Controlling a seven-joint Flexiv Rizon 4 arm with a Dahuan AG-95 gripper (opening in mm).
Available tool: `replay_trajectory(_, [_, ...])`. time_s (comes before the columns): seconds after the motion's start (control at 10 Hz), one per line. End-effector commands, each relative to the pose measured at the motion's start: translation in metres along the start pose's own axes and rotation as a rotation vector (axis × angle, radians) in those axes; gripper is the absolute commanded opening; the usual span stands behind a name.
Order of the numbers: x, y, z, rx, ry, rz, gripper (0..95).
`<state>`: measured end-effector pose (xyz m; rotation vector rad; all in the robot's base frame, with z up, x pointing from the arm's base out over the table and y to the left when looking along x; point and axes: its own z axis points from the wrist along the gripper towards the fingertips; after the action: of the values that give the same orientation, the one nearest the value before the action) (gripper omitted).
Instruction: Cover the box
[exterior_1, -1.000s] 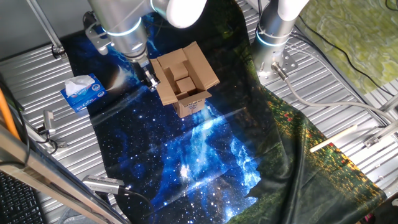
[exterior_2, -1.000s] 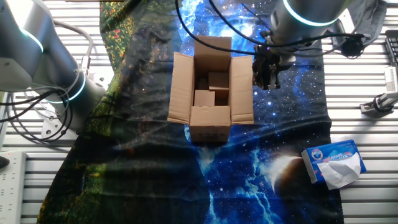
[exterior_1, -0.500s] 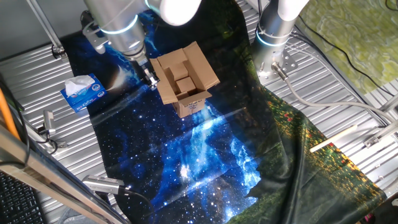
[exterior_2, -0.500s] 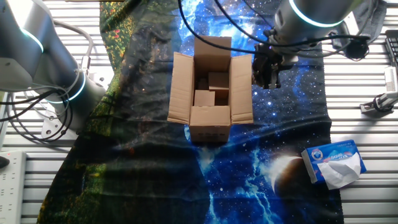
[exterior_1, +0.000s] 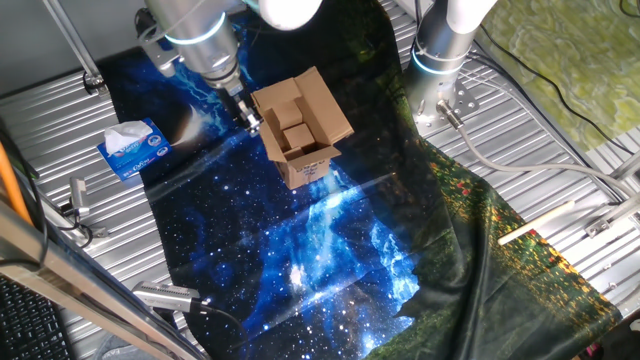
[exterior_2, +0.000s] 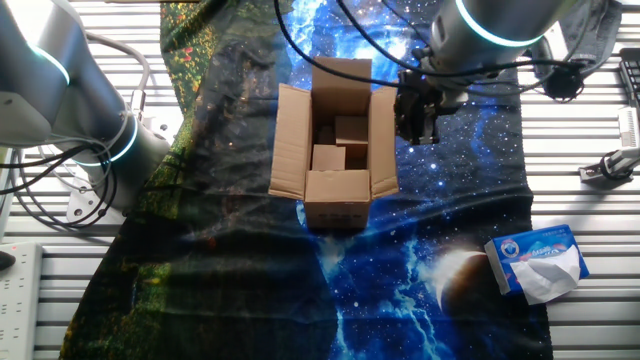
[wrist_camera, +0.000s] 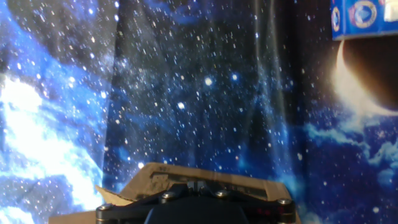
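Observation:
The brown cardboard box (exterior_1: 300, 135) stands on the starry cloth with its top flaps spread and smaller cartons inside (exterior_2: 340, 145). Dark printing shows on its front side. My gripper (exterior_2: 412, 112) is pressed against the outside of the side flap (exterior_2: 385, 140), which is tilted up from flat. From one fixed view the gripper (exterior_1: 248, 113) sits at the box's left flap. In the hand view the gripper (wrist_camera: 198, 186) looks shut with nothing between its fingers, and the edge of the cardboard flap (wrist_camera: 205, 177) lies right under it.
A blue and white tissue box (exterior_1: 133, 148) (exterior_2: 538, 262) (wrist_camera: 364, 18) lies on the cloth's edge beyond the gripper. A second robot arm's base (exterior_1: 440, 60) (exterior_2: 110, 140) stands on the box's other side. Metal clamps (exterior_2: 610, 165) lie on the slatted table.
My gripper has slid toward the box and met the side flap, which now tilts up a little more steeply. The box itself has stayed put.

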<state>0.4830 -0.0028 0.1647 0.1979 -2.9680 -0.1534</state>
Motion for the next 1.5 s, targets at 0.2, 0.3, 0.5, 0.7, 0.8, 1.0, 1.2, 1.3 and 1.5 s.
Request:
replay_trajectory(0.2, [0.015,0.0,-0.003,-0.005,0.004,-0.003,0.0])
replay_trajectory(0.3, [0.02,0.0,-0.003,-0.007,0.005,-0.003,0.0])
replay_trajectory(0.5, [0.029,-0.002,-0.001,-0.012,0.003,-0.004,0.0])
replay_trajectory(0.7, [0.031,-0.003,0.0,-0.017,0.0,-0.003,0.0])
replay_trajectory(0.8, [0.032,-0.003,0.0,-0.02,0.001,-0.002,0.0])
replay_trajectory(1.0, [0.034,-0.003,0.002,-0.026,0.0,0.001,0.0])
replay_trajectory(1.2, [0.039,-0.004,0.004,-0.035,-0.001,0.004,0.0])
replay_trajectory(1.3, [0.041,-0.005,0.005,-0.042,-0.002,0.007,0.0])
replay_trajectory(1.5, [0.046,-0.005,0.007,-0.05,-0.002,0.009,0.0])
